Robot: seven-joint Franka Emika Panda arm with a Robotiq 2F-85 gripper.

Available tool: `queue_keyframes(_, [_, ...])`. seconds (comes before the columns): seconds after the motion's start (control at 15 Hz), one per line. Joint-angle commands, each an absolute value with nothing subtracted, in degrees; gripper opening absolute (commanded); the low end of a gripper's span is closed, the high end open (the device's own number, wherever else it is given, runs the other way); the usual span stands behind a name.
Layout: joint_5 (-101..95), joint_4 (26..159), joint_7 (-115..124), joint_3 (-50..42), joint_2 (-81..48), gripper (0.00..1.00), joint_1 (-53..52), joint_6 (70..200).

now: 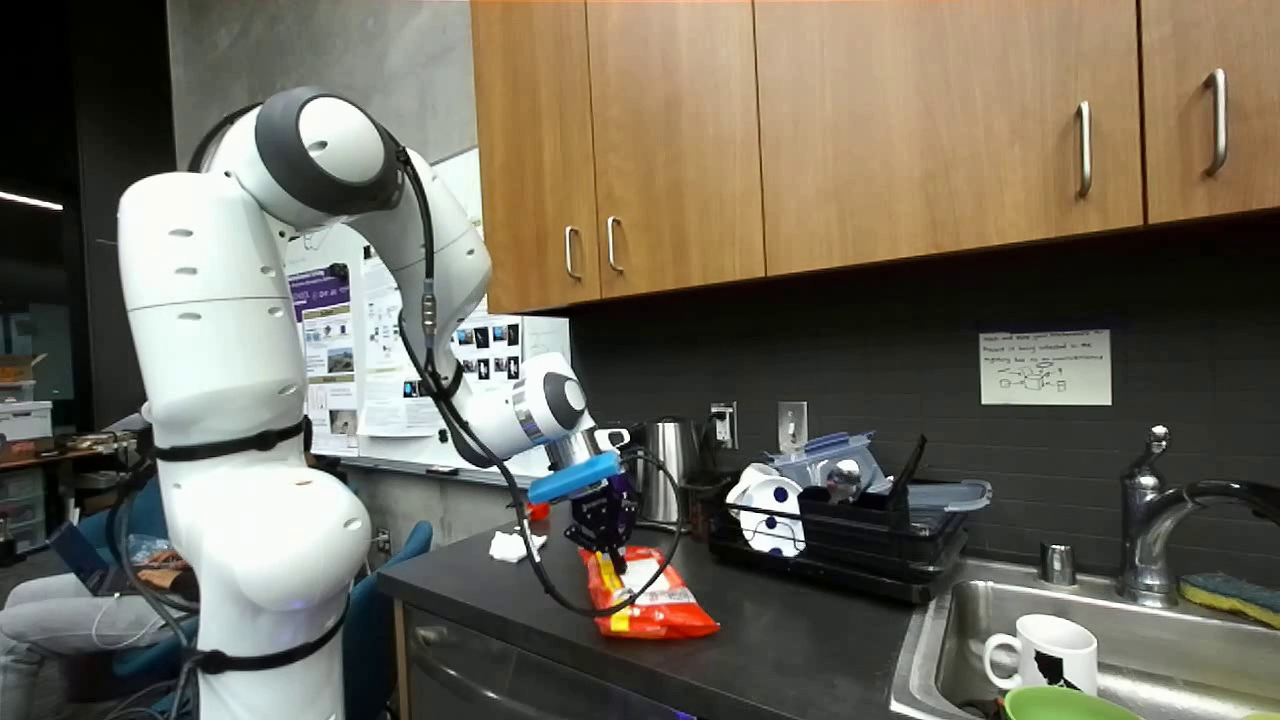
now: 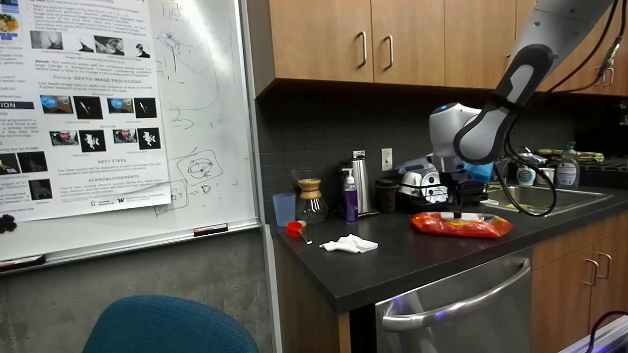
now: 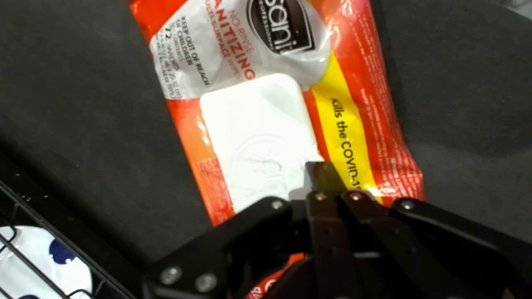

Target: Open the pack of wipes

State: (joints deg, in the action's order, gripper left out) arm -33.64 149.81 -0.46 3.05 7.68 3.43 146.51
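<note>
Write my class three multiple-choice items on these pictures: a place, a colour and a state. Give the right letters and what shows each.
1. Where does the soft orange-red plastic pack of wipes lie?
A in the metal sink
B on the smooth dark countertop
C on the blue chair

2. What colour is the flat rectangular plastic lid on the pack?
A white
B green
C black

3. How does the black two-finger gripper stand?
A wide open
B gripping a white mug
C shut

1 B: both exterior views show the pack there.
2 A: the lid is white in the wrist view.
3 C: the wrist view shows its fingers together.
</note>
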Motion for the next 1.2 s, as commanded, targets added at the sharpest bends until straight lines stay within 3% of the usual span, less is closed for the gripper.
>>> queue_keyframes(0.0, [-35.7, 149.7, -0.3, 2.3, 8.3, 0.0, 3.4, 147.6])
queue_keyframes(0.07, [-35.7, 149.7, -0.3, 2.2, 8.4, 0.0, 3.4, 147.5])
queue_keyframes(0.13, [-35.6, 149.7, -0.3, 2.2, 8.4, 0.25, 3.4, 147.4])
queue_keyframes(0.27, [-35.8, 149.7, -0.2, 2.1, 8.3, 0.31, 3.4, 147.4])
queue_keyframes(0.73, [-35.3, 149.8, -0.7, 1.7, 7.5, 0.76, 3.4, 147.9])
queue_keyframes(0.93, [-35.0, 149.8, -1.0, 1.4, 7.1, 0.77, 3.5, 148.0])
queue_keyframes(1.13, [-35.0, 149.6, -1.1, 1.1, 6.7, 0.64, 3.6, 148.0])
